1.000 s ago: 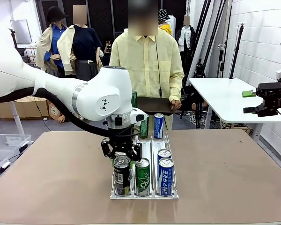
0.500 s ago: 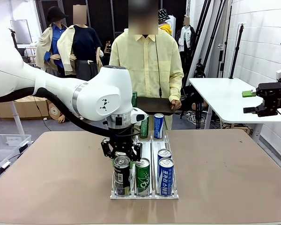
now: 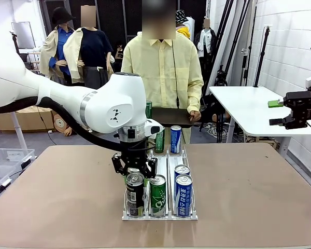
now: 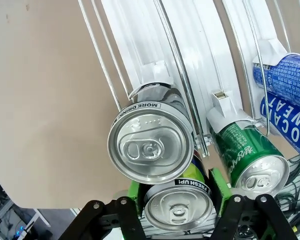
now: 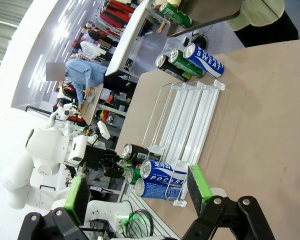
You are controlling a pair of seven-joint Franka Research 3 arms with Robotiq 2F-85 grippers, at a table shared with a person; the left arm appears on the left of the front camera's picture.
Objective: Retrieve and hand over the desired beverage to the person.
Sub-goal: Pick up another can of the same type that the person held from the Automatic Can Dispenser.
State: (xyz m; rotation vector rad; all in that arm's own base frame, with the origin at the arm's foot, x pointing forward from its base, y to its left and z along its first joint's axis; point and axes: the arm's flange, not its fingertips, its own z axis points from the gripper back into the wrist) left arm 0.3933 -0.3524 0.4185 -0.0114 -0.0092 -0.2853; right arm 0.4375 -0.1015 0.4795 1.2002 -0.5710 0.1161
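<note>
My left gripper [image 3: 133, 170] [image 4: 176, 189] reaches down into the left lane of the white can rack [image 3: 195, 208]. Its green pads [image 4: 217, 181] sit against both sides of a yellow-green can [image 4: 177, 206] with "FRESH UP!" on its rim. A black can [image 3: 135, 194] [image 4: 150, 147] stands just in front of it. The neighbouring lanes hold a green can [image 3: 157, 195] and blue cans [image 3: 183, 195]. The person [image 3: 163, 62] in a pale-yellow shirt stands across the table holding a dark tray [image 3: 171, 118] with a green can [image 3: 148, 109] on it. My right gripper [image 3: 274, 113] [image 5: 139, 194] hangs open and empty, off to the right.
Three more cans, black, green [image 3: 159, 141] and blue [image 3: 175, 139], stand at the rack's far end. A white side table [image 3: 249, 111] is under my right gripper. A clear bin [image 3: 5, 161] sits on the floor at left. The brown tabletop [image 3: 259, 197] is bare on both sides of the rack.
</note>
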